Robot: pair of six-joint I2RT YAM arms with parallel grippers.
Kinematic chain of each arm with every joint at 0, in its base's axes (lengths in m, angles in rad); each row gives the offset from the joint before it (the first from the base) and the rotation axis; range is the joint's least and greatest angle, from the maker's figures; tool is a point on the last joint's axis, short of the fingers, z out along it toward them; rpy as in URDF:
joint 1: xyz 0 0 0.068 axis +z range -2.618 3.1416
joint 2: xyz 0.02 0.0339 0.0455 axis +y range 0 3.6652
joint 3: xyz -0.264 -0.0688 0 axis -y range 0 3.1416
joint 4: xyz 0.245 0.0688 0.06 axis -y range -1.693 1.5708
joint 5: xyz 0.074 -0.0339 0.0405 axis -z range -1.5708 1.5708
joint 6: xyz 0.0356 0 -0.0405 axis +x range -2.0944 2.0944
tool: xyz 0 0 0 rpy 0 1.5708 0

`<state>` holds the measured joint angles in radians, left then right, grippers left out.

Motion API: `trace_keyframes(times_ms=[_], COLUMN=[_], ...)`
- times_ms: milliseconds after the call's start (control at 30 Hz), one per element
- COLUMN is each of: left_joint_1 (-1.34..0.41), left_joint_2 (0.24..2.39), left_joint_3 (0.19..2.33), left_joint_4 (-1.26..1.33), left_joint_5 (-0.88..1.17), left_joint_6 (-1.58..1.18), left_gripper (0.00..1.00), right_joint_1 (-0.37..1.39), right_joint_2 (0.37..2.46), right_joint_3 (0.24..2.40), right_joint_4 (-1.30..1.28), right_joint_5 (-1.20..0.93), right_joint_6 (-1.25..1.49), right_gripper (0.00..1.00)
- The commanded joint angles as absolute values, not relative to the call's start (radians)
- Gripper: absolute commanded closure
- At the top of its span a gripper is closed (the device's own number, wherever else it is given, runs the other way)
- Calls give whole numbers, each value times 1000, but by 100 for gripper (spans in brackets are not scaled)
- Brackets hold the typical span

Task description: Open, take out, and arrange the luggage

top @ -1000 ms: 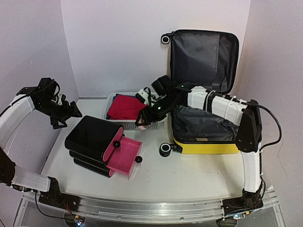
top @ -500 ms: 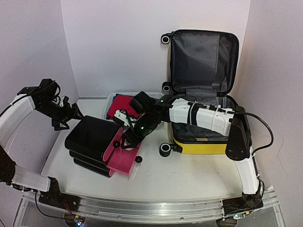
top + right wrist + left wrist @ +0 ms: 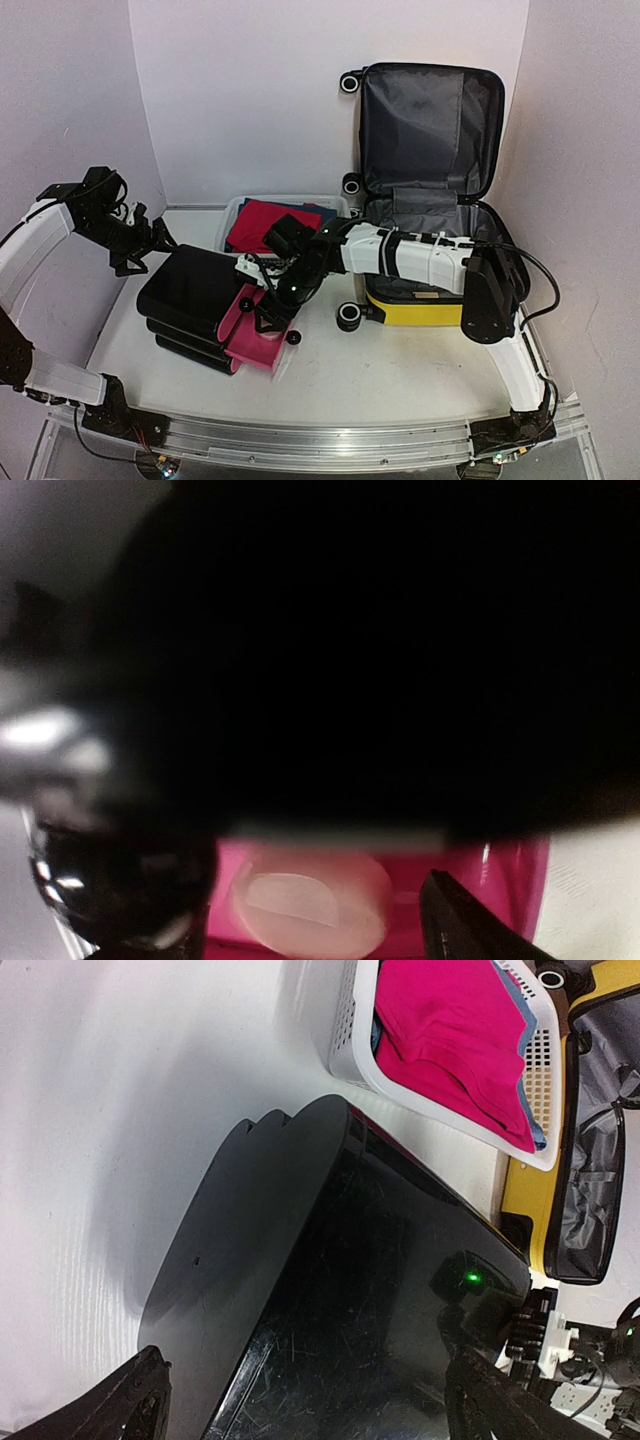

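The yellow luggage point(image 3: 430, 310) lies open at the right, with its grey-lined lid point(image 3: 430, 125) standing upright; its edge also shows in the left wrist view point(image 3: 520, 1190). My right gripper point(image 3: 268, 310) reaches left into the open pink drawer point(image 3: 255, 340) of the black case point(image 3: 190, 285). In the right wrist view the gripper point(image 3: 315, 935) is open, and a pale pink round object point(image 3: 300, 905) lies in the drawer point(image 3: 510, 880) between its fingers. My left gripper point(image 3: 160, 240) hovers open above the case's left end point(image 3: 330, 1290), holding nothing.
A white mesh basket point(image 3: 232, 215) with red cloth point(image 3: 270, 225) stands behind the black case, and it also shows in the left wrist view point(image 3: 350, 1050). A black suitcase wheel point(image 3: 348, 316) sits near the drawer. White walls enclose the table.
My right gripper has swung left and down from the basket's front to the pink drawer, carrying a pinkish object that now lies in the drawer. The left arm has barely moved.
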<state>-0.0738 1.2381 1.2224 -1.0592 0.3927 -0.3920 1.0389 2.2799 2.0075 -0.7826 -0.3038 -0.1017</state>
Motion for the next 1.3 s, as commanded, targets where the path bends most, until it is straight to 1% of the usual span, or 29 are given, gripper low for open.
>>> trace_keyframes(times_ms=[0, 67, 133, 333, 467, 500, 600, 700, 800, 867, 1033, 1133, 1267], left_joint_1=[-77, -76, -77, -77, -76, -76, -77, -76, -76, -77, -77, -77, -76], left_joint_2=[1222, 1229, 1238, 1263, 1276, 1278, 1290, 1302, 1312, 1321, 1332, 1327, 1327], left_joint_3=[1236, 1240, 1247, 1267, 1269, 1269, 1270, 1267, 1260, 1259, 1250, 1230, 1213], left_joint_4=[-1064, -1063, -1064, -1063, -1063, -1063, -1064, -1064, -1063, -1063, -1063, -1063, -1063], left_joint_5=[409, 408, 407, 399, 397, 397, 399, 403, 408, 417, 445, 453, 475], left_joint_6=[-376, -376, -375, -367, -364, -364, -362, -355, -355, -356, -354, -361, -376], left_gripper=[4, 4, 4, 4, 4, 4, 5, 5, 6, 6, 7, 7, 8], right_joint_1=[1050, 1050, 1048, 1017, 999, 997, 985, 973, 974, 973, 973, 975, 977], right_joint_2=[2240, 2213, 2170, 1997, 1880, 1856, 1814, 1818, 1853, 1888, 1985, 2041, 2079], right_joint_3=[2062, 2057, 2036, 1923, 1726, 1650, 1527, 1476, 1452, 1453, 1532, 1600, 1636], right_joint_4=[-773, -773, -773, -773, -733, -711, -648, -621, -592, -563, -515, -498, -447], right_joint_5=[-259, -229, -192, -167, -186, -193, -189, -197, -274, -283, -244, -254, -255], right_joint_6=[-113, -110, -104, -76, -109, -125, -135, -136, -168, -163, -136, -109, -76], right_gripper=[17, 12, 10, 9, 8, 7, 3, 2, 2, 2, 2, 2, 2])
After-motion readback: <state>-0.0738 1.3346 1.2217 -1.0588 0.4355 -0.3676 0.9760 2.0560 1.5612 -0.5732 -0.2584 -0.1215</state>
